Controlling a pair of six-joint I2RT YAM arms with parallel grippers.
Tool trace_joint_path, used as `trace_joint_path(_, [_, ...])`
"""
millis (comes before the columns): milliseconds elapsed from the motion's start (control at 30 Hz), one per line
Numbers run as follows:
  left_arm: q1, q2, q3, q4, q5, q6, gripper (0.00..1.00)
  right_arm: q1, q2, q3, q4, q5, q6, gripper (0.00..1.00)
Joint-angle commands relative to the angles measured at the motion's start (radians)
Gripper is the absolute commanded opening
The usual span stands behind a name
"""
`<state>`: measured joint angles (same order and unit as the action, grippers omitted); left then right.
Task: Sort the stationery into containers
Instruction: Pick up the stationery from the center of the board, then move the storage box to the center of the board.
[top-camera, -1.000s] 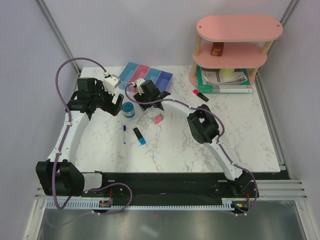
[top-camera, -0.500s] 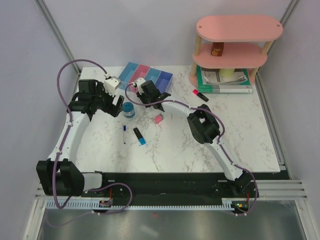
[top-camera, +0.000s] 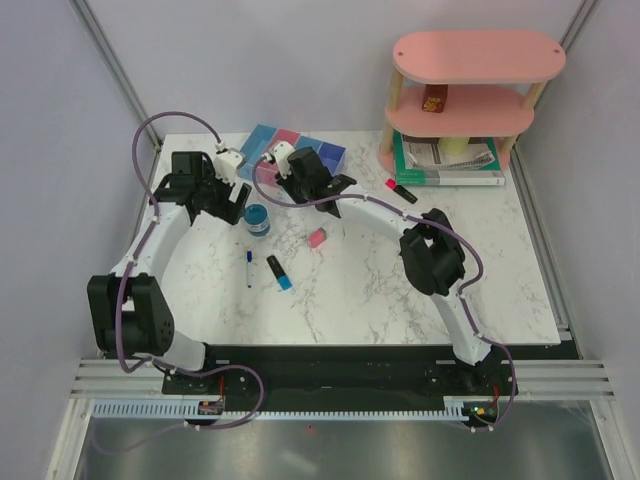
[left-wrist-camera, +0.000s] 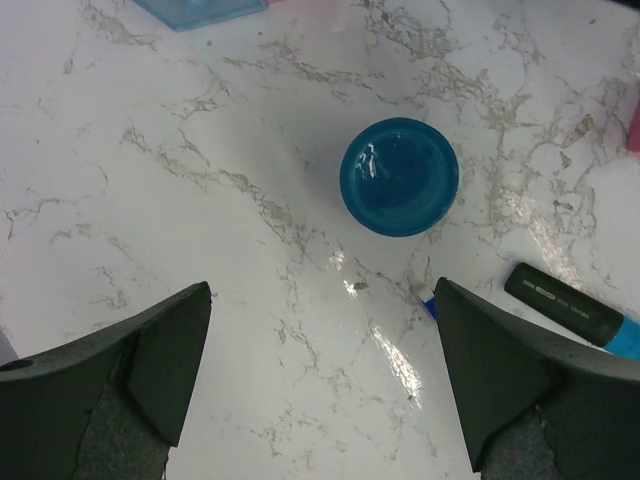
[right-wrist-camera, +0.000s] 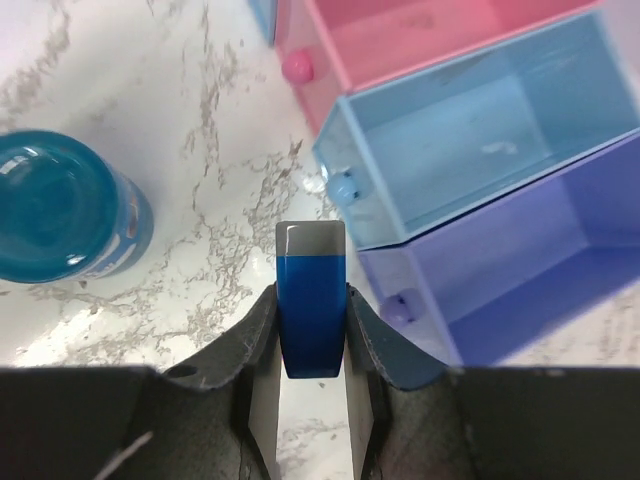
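Lining the far edge of the marble table (top-camera: 520, 280), the row of bins (top-camera: 268, 142) is half hidden behind the right gripper (right-wrist-camera: 312, 310). The left gripper (left-wrist-camera: 322, 300) hangs spread wide above the blue-lidded jar; a blue-ended highlighter (left-wrist-camera: 565, 308) runs off-frame. Clamped by the right gripper, a blue eraser (right-wrist-camera: 311, 275) sits just short of the bins, its lower end hidden between the pads.

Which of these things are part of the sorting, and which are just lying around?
Job: bins, blue eraser held by right gripper, blue-lidded jar, pink eraser, blue-tipped highlighter, pink-tipped highlighter, pen.
Lying about: shelf, book, red box.
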<state>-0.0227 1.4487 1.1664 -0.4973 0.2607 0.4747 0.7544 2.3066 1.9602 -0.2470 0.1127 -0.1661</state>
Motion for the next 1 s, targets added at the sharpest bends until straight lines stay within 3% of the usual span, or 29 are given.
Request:
trace_joint_path(0, [0.003,0.113,0.133,0.095,-0.035,-0.028,1.0,0.005,-0.148,-0.026,0.012,0.054,-0.058,0.0])
trace_joint_path(333, [-0.025,0.422,0.481,0.134,0.017,-0.056,0.96,-0.056,-0.282,-0.093,-0.02,0.255,-0.153,0.0])
trace_joint_path(800, [-0.1,0.804,0.869,0.19,-0.084,-0.022,0.88,-0.182,-0.397,-0.144,-0.066,0.239,-0.147,0.0])
trace_joint_path(967, [-0.102,0.881,0.926,0.203,-0.123,0.015,0.87,-0.198,-0.409,-0.139,-0.086,0.219,-0.142,0.0])
